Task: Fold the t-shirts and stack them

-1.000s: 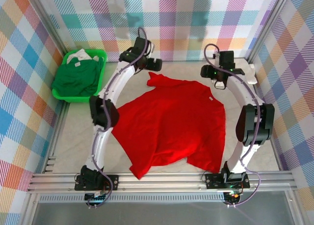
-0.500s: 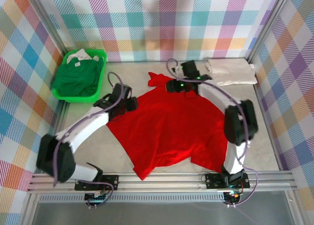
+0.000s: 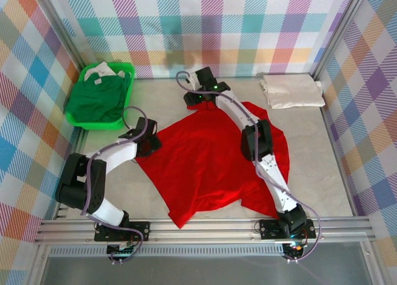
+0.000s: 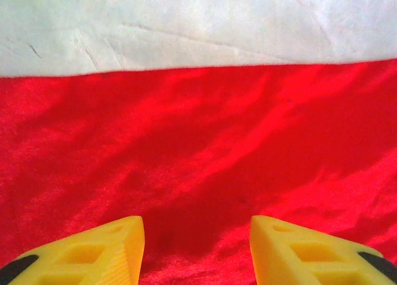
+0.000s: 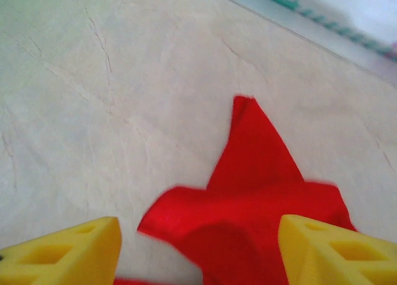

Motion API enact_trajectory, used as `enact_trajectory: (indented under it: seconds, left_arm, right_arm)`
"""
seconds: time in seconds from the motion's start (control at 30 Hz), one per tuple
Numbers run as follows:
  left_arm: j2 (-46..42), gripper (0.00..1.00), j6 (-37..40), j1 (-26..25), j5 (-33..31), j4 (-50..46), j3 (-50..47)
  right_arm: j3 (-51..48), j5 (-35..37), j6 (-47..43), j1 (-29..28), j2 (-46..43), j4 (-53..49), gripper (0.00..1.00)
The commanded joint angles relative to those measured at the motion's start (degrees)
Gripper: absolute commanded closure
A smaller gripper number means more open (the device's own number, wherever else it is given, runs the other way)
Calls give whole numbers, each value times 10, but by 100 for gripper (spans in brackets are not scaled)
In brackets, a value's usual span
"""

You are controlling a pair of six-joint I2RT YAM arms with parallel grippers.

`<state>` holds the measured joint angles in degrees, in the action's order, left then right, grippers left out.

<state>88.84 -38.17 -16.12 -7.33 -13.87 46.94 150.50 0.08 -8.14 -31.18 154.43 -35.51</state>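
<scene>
Pale veined tabletop (image 3: 322, 173); rumpled red t-shirt (image 3: 205, 161); left fingers (image 4: 93, 251), right fingers (image 5: 68, 251) spread apart.

Pale table (image 3: 322, 173) under spread red tee (image 3: 205, 167), folded cream tee (image 3: 291, 90), green basket (image 3: 93, 125).

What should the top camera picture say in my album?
Left gripper and right gripper reach the spread red t-shirt.

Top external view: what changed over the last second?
The left gripper swung from the far side back to the red t-shirt's left edge. The right gripper swept left to its far-left corner. Both have jaws apart, gripping nothing. The red t-shirt barely shifted; the cream t-shirt and the green t-shirt in the basket stayed put.
</scene>
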Motion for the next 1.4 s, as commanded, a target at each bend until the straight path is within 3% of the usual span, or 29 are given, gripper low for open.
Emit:
enact_trajectory:
  seconds: [0.0, 0.23, 0.27, 0.33, 0.43, 0.6, 0.83, 1.23, 1.27, 1.3, 1.33, 1.37]
  left_arm:
    - [29, 54, -22, 25, 42, 31, -13]
    - [62, 61, -4, 47, 64, 31, -2]
    - [61, 61, -1, 47, 63, 30, 0]
    - [56, 61, 6, 47, 58, 16, 8]
    - [47, 61, 15, 49, 36, -3, 15]
    - [53, 61, 25, 74, 30, -9, 20]
    - [65, 62, 42, 82, 9, -32, 52]
    - [123, 64, 105, 113, -15, -62, 169]
    - [138, 64, 109, 113, -16, -67, 191]
    - [150, 64, 111, 113, -17, -77, 209]
    - [161, 69, 114, 113, -13, -90, 233]
    - [162, 72, 115, 113, -8, -98, 250]
  right_arm:
    - [54, 14, -76, -12, 46, -30, 26]
    - [75, 26, -104, -13, 90, 11, 34]
    - [80, 24, -108, -13, 92, 13, 39]
    - [80, 23, -107, -9, 93, 21, 61]
    - [79, 34, -106, -6, 90, 18, 83]
    - [79, 46, -79, -1, 47, 18, 100]
    - [64, 13, -22, 25, -20, 28, 100]
    - [87, -11, 19, 116, 5, 124, 100]
    - [96, -11, 40, 125, 11, 144, 96]
    - [103, -8, 59, 134, 17, 163, 70]
    - [116, -18, 78, 144, 24, 178, 51]
    - [134, -34, 97, 154, 28, 184, 48]
